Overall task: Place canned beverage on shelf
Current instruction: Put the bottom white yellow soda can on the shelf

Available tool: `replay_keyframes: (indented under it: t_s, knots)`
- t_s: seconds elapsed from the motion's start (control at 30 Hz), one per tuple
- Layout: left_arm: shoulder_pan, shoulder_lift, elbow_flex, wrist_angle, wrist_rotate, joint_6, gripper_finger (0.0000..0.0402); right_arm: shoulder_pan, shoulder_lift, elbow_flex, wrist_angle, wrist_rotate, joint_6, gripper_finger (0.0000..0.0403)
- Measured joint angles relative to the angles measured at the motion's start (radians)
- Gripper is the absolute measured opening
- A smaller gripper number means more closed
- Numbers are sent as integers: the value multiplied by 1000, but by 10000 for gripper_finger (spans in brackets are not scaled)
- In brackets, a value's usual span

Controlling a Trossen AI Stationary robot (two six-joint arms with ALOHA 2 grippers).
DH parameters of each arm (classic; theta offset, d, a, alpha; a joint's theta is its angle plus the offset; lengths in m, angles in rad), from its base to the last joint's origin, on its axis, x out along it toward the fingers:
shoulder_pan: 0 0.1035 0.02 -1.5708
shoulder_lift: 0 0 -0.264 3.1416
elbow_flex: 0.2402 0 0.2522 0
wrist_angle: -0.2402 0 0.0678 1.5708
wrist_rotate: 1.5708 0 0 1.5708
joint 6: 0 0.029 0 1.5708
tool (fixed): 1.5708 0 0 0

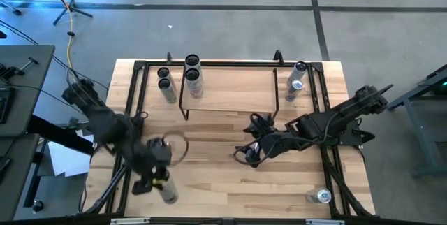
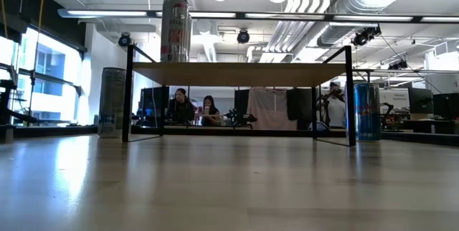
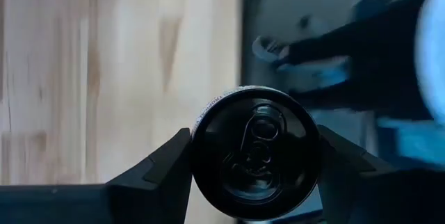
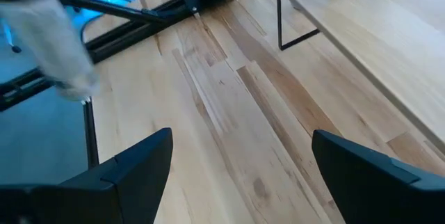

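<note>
My left gripper (image 1: 159, 180) is near the table's near left corner, shut on a canned beverage (image 1: 168, 194) with a dark top (image 3: 255, 153). The shelf (image 1: 230, 89), light wood on thin black legs, stands at the far middle. It also shows in the low view (image 2: 240, 73) and in the right wrist view (image 4: 389, 36). Two cans (image 1: 193, 77) are at its left end; one shows standing on its top (image 2: 174, 29). My right gripper (image 4: 240, 175) (image 1: 253, 152) is open and empty, well above the table in front of the shelf. My left gripper pinches the can between its two fingers, one on each side of the can's wall (image 3: 197, 156) just below the top rim. The can lies along the fingers with its top toward the wrist. It is held clear of the table.
Two cans (image 1: 165, 82) stand on the table left of the shelf and two (image 1: 297, 78) right of it; they show in the low view as a grey can (image 2: 112, 102) and a blue can (image 2: 366, 111). Another can (image 1: 323, 196) stands near the near right corner. A black rail frame (image 1: 133, 92) rims the table. People sit in the room behind (image 2: 192, 109).
</note>
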Motion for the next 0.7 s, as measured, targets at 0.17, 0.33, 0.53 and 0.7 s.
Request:
replay_keyframes:
  t_s: [0.17,0.33,0.53,0.7]
  knots:
    - [158,100,364,-261,-36,154,195,-2,-56,1,-4,7,-19,330]
    - [348,238,701,-407,-140,328,195,-2,-99,1,-23,43,-55,330]
    - [584,282,734,-224,-121,459,194,-3,-109,1,-28,48,-63,330]
    - [720,320,728,-173,-182,543,194,-3,-106,1,-45,47,-55,330]
